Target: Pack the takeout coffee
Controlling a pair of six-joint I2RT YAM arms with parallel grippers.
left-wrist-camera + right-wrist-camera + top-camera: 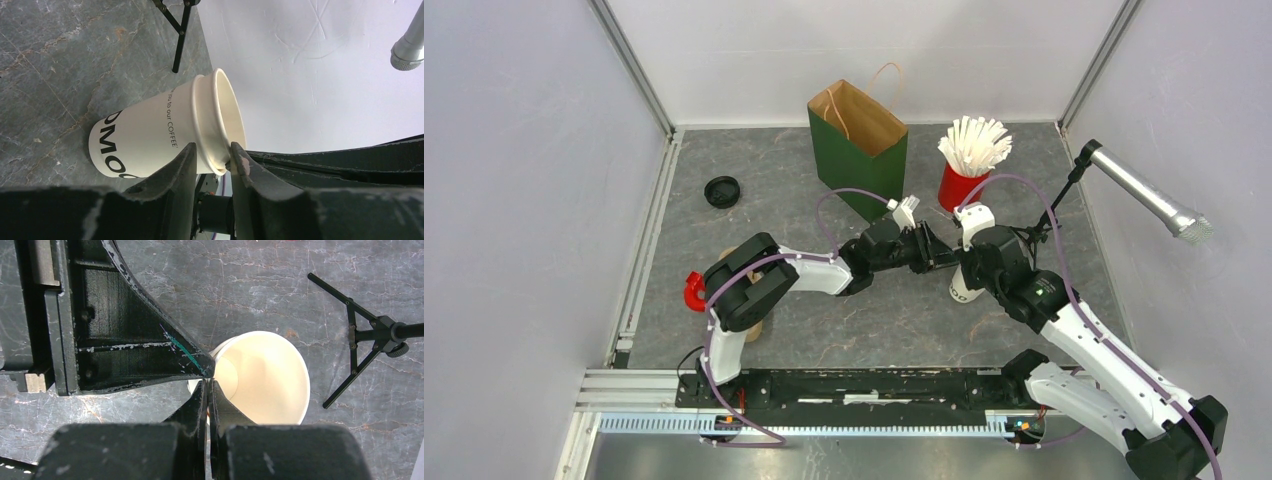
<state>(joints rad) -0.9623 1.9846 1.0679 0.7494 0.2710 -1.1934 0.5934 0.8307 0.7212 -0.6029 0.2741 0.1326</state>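
One nested pair of white paper cups (961, 289) is in view. It has no lid, and its base rests on the table (764, 225) in front of the green bag (854, 160) and a little to the bag's right. Two grippers hold it. The left gripper (212, 152) pinches the rim with one finger outside the wall and one inside. The right gripper (207, 390) is clenched on the same rim, right beside the left one. One black lid (722, 191) lies flat well to the left of the bag. One red cup (959, 187) of white straws stands just right of the bag. A brownish shape under the left arm, nearer than the bag, is too hidden to name.
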